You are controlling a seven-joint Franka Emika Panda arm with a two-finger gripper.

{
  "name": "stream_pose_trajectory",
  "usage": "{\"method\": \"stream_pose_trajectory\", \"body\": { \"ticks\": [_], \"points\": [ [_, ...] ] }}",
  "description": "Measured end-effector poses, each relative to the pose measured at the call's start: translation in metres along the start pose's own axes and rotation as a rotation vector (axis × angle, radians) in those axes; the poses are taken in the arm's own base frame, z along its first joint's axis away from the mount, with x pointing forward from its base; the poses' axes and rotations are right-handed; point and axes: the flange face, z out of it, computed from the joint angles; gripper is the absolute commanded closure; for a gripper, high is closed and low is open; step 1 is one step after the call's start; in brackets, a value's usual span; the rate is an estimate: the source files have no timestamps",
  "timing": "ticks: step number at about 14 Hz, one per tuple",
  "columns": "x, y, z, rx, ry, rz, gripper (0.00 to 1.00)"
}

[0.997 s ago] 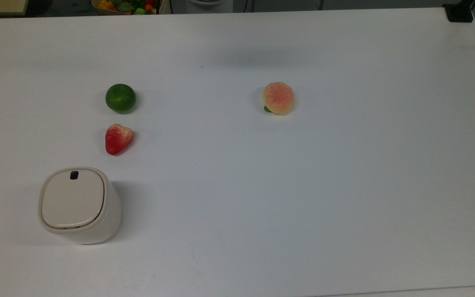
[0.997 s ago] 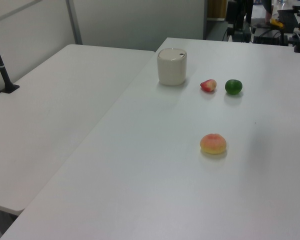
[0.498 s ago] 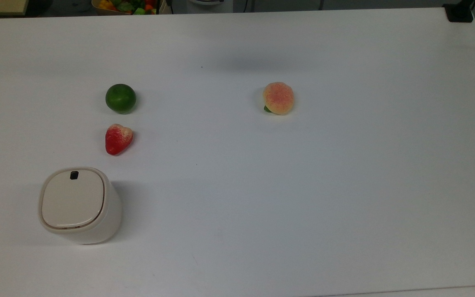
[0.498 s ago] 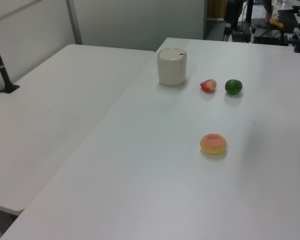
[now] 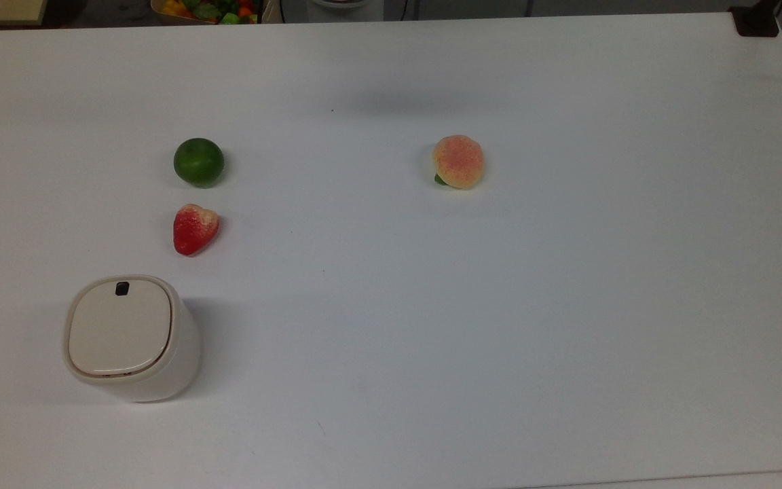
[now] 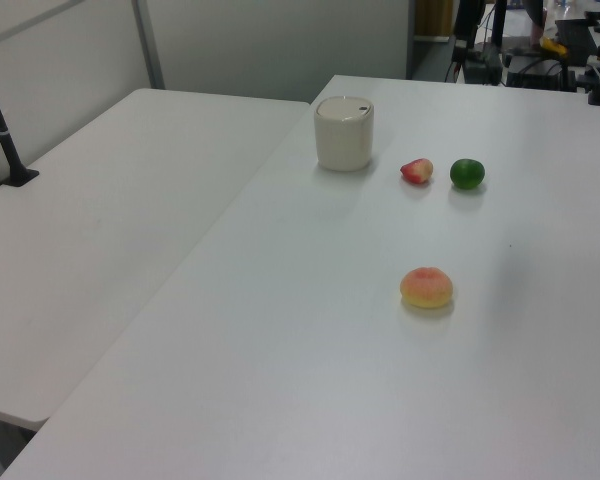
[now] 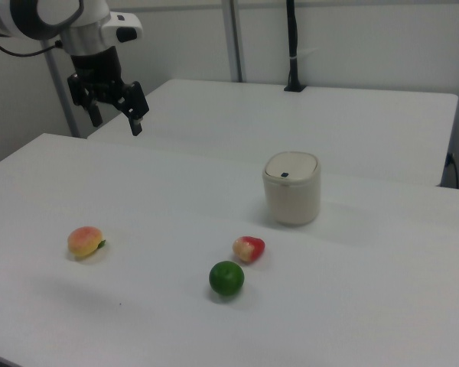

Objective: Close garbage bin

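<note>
My gripper [image 7: 115, 115] hangs spread wide, high above the surface's [image 5: 499, 305] edge. The garbage bin [image 5: 132, 337] stands upright near a corner, a strawberry [image 5: 194, 229] beside it.

Lime [image 5: 199, 161] near strawberry [image 5: 194, 229]; peach [image 5: 458, 161] well apart, on white table [image 5: 567, 305]

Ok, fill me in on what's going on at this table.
Nothing is being handled at this moment. The gripper hangs open high above the table, far from everything on it. The garbage bin stands upright with its lid lying flat on top, so it looks closed. A strawberry and a lime sit apart near the bin, and a peach lies further off by itself.
</note>
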Motion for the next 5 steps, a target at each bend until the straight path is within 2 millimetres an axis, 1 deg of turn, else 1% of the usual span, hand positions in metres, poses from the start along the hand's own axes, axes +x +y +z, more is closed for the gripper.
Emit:
{"method": "stream_pose_trajectory", "body": {
  "ticks": [5],
  "points": [
    [-0.0038,0.0015,0.0029,0.001,-0.008,0.003,0.0]
  ]
}}
